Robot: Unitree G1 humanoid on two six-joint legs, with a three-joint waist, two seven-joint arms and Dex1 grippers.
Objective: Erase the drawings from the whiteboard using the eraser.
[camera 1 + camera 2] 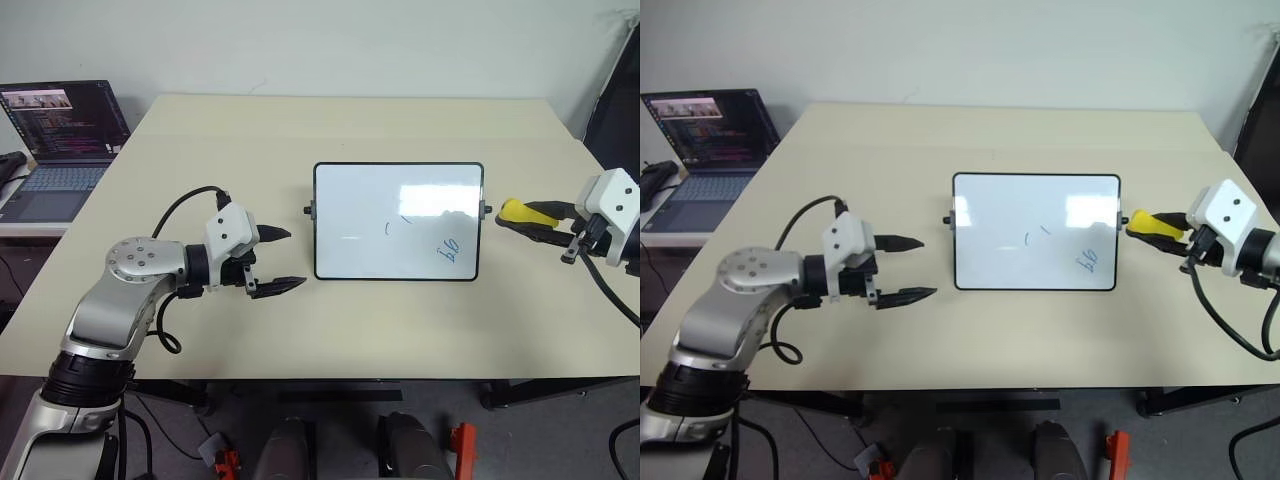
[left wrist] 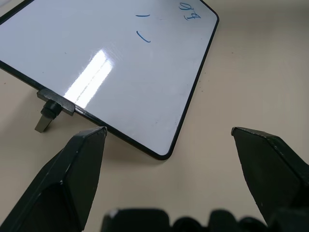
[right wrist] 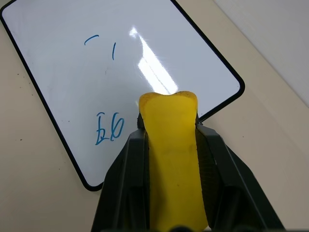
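The whiteboard point(image 1: 398, 221) lies flat in the middle of the beige table, dark-framed, with small black knobs on its short sides. The drawings are blue: a number-like scrawl point(image 1: 449, 250) near its lower right, plus two short dashes point(image 3: 91, 39) toward its middle. My right gripper point(image 1: 525, 219) hovers just off the board's right edge, shut on the yellow eraser point(image 1: 522, 211), which sticks out past the fingertips toward the board. My left gripper point(image 1: 282, 262) stands open, level with the board's left edge and a little short of it, nothing between its fingers.
An open laptop point(image 1: 58, 140) sits on a side surface beyond the table's far left corner. A dark object point(image 1: 612, 100) stands at the table's far right.
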